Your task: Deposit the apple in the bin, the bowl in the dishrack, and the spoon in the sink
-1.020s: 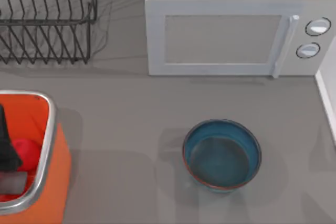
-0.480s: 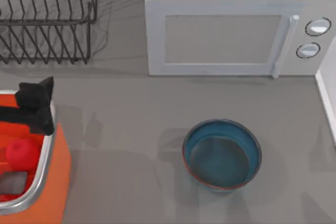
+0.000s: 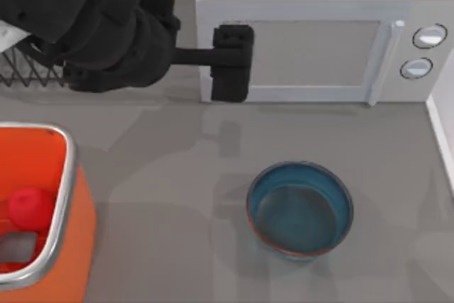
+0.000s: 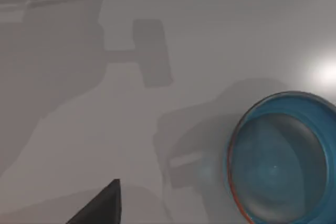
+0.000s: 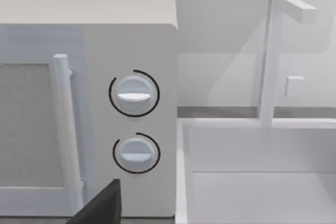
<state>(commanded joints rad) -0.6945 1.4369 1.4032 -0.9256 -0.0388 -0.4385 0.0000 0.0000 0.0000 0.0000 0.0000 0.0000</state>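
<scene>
Apple [image 3: 30,207] lies inside bin [image 3: 62,175], well left of bowl [image 3: 300,208]. Bowl upright on tabletop [image 3: 163,175], in front of microwave [image 3: 319,47], nothing touching it. Left pincer [image 3: 231,64] hangs above microwave's front left corner, up-left of bowl; cannot tell if clenched or released. Dishrack [image 3: 28,69] far left of microwave, mostly hidden under left arm. Sink [image 5: 257,182] just beside microwave in right wrist view.

red apple [image 3: 28,207], orange bin [image 3: 67,246], teal bowl [image 3: 300,208]
</scene>
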